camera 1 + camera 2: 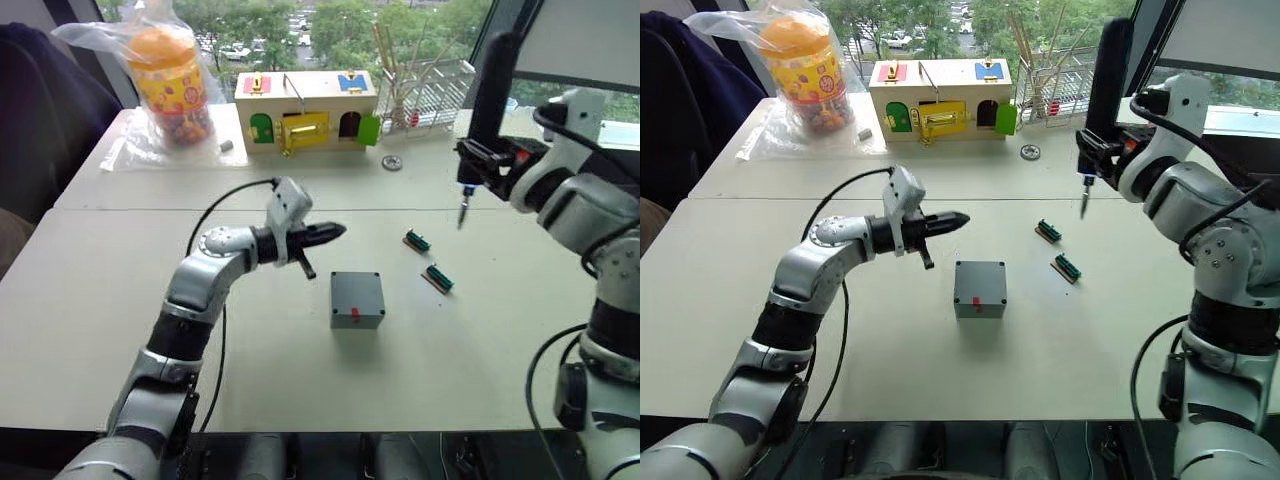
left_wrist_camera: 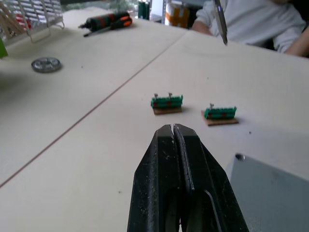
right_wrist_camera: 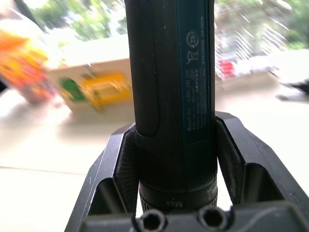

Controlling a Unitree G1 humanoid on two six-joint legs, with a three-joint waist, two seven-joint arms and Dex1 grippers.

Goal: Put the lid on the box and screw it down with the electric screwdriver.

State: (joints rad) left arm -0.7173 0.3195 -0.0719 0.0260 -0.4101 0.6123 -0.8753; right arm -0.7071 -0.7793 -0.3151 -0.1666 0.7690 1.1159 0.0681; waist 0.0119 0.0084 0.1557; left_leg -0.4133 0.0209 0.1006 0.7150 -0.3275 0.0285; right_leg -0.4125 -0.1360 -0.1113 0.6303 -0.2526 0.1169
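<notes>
The grey box (image 1: 357, 300), red mark on its near side, stands mid-table. Its top is a flat grey lid (image 2: 270, 193) with a screw hole at the corner, lying flush on the box. My left gripper (image 1: 335, 232) is shut and empty, hovering just left of and behind the box. My right gripper (image 1: 490, 160) is shut on the electric screwdriver (image 1: 492, 90), which stands upright. The driver's thin bit (image 1: 462, 212) points down above the table, to the right of and beyond the box. The right wrist view looks at the dark barrel (image 3: 174, 72) clamped between both fingers.
Two small green terminal blocks (image 1: 417, 240) (image 1: 438, 278) lie right of the box. At the back stand a wooden box with coloured doors (image 1: 305, 108), a bagged jar (image 1: 170, 80), a metal disc (image 1: 392, 162) and a wire rack (image 1: 430, 90). A person's sleeve (image 2: 256, 21) shows beyond the table.
</notes>
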